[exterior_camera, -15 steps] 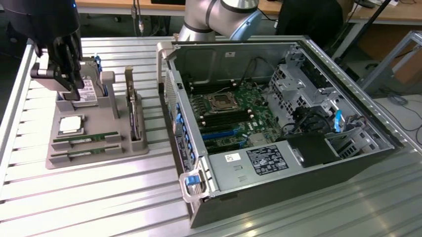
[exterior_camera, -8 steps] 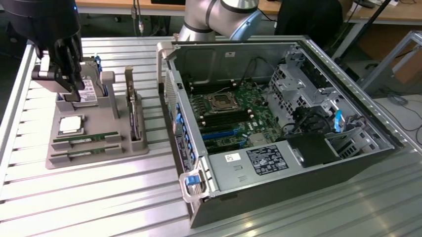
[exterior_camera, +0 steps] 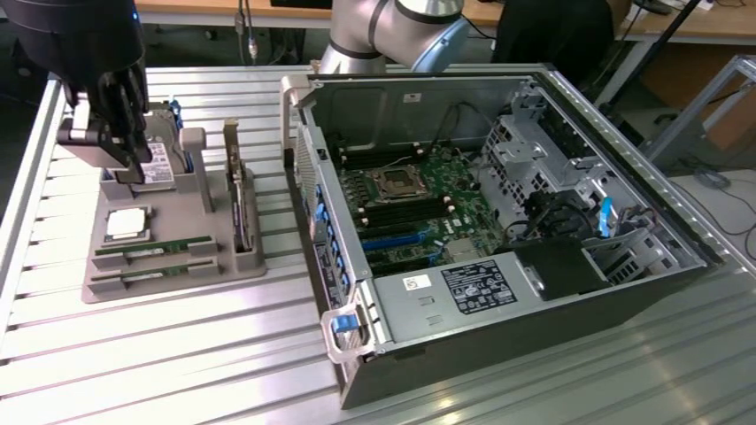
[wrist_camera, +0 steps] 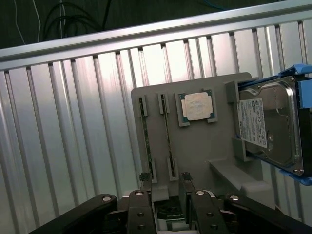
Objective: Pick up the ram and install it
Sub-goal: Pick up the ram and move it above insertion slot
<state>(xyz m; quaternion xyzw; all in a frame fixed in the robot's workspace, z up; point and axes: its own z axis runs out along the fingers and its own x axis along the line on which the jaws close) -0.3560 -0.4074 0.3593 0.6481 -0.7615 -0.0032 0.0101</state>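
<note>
Two ram sticks stand on edge in slots of a grey holder (exterior_camera: 177,288); the farther ram (exterior_camera: 154,247) and the nearer ram (exterior_camera: 151,271) show as thin green strips. The wrist view looks down on them edge-on, ram (wrist_camera: 146,141) and ram (wrist_camera: 167,139). My black gripper (exterior_camera: 112,142) hangs above the holder's hard-drive end, clear of the sticks. Its fingers (wrist_camera: 146,190) stand apart, so the gripper (wrist_camera: 165,187) is open, and I see nothing clamped between them. The open computer case (exterior_camera: 497,221) shows its green motherboard (exterior_camera: 426,204).
On the holder also sit a square silver processor (exterior_camera: 127,223), a silver hard drive with blue rails (wrist_camera: 268,126) and an upright card (exterior_camera: 243,208). The case's rear wall (exterior_camera: 310,204) stands close to the holder. The ribbed metal table (exterior_camera: 177,354) spreads around both.
</note>
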